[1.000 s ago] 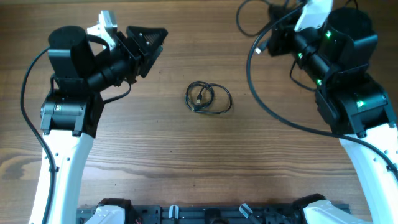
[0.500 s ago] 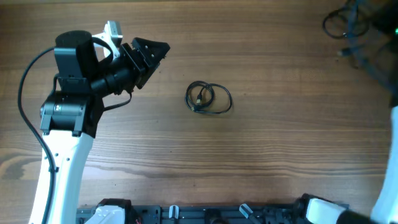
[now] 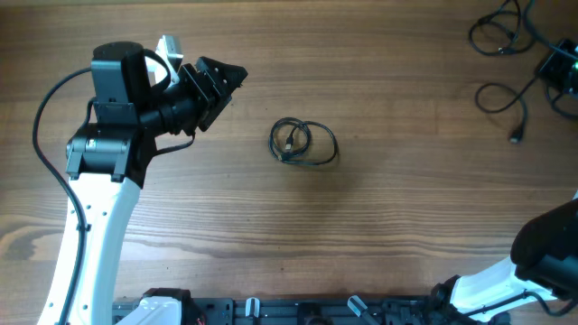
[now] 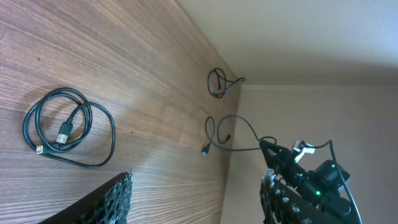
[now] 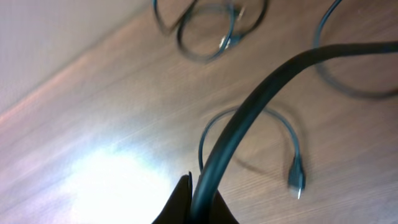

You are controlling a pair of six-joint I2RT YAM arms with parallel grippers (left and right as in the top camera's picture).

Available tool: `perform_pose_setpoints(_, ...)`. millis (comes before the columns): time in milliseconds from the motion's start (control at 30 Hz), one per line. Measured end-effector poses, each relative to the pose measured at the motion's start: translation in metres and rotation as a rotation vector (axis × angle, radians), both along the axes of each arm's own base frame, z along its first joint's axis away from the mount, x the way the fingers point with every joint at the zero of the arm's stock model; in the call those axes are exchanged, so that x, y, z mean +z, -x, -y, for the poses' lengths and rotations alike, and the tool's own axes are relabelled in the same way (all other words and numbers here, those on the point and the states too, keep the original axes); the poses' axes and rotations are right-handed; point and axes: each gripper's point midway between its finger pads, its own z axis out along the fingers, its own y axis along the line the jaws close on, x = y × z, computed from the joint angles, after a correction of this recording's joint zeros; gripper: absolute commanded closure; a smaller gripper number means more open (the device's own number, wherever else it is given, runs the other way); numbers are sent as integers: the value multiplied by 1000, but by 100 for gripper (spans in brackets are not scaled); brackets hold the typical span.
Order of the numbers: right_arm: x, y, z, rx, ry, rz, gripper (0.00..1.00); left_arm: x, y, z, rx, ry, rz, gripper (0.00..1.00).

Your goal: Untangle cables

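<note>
My left end effector hangs over the left part of the wooden worktop, released. In the left wrist view its two mesh-faced fingers stand wide apart with nothing between them. To its right, near the middle of the worktop, lies the coiled cable. It is a flat double loop of thin black cord with both plug ends tucked inside the rings, well apart from everything else.

My right end effector is at the far right edge of the worktop. The right wrist view is blurred, but its tips sit pinched together at the bottom centre, clenched on a dark cord that rises from between them. This is the loose cable. It runs from the tips out to the left in one open curl on the wood and ends in a free plug on the near side of the curl.

Farther away, in the far right corner, a cable bunch lies on the worktop in several overlapping loops. I cannot tell whether it touches the loose cable.
</note>
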Motion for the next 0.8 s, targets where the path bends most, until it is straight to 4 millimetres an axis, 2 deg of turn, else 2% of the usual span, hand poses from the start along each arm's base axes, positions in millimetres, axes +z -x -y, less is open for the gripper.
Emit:
perform_pose_setpoints(67, -10, 7, -10, 26, -49, -44, 96, 0, 0, 0, 1, -1, 0, 32)
perform_pose_setpoints(200, -49, 15, -23, 67, -138, -163, 95, 0, 0, 0, 3, -2, 1, 32)
perform_pose_setpoints(300, -91, 11, -41, 104, -204, -266, 74, 0, 0, 0, 3, -2, 1, 32)
perform_pose_setpoints(333, -97, 10, -44, 105, -213, -281, 44, 0, 0, 0, 3, -2, 1, 32)
perform_pose_setpoints(367, -104, 10, -46, 93, -227, -298, 27, 0, 0, 0, 3, -2, 0, 32)
perform_pose_setpoints(400, -108, 9, -48, 90, -235, -308, 17, 0, 0, 0, 3, -2, 1, 32)
perform_pose_setpoints(467, -111, 6, -52, 93, -241, -310, 12, 0, 0, 0, 3, -2, 0, 32)
perform_pose_setpoints(500, -110, 2, -58, 116, -248, -294, 14, -1, -1, -1, 7, -5, 1, 32)
perform_pose_setpoints(533, -107, -3, -66, 143, -264, -272, 33, -1, -1, -2, 11, -8, 1, 32)
perform_pose_setpoints(600, -100, -17, -87, 216, -302, -210, 80, -1, -2, -2, 15, -11, 2, 31)
perform_pose_setpoints(633, -97, -20, -94, 231, -320, -195, 92, -1, -2, -3, 18, -13, 1, 31)
perform_pose_setpoints(667, -95, -22, -100, 237, -346, -189, 96, -1, -2, -3, 18, -14, 1, 31)
perform_pose_setpoints(733, -84, -26, -99, 228, -379, -160, 96, -2, -2, -3, 21, -15, 0, 31)
perform_pose_setpoints(800, -54, -38, -89, 200, -421, -79, 96, -2, -2, -3, 21, -15, -1, 31)
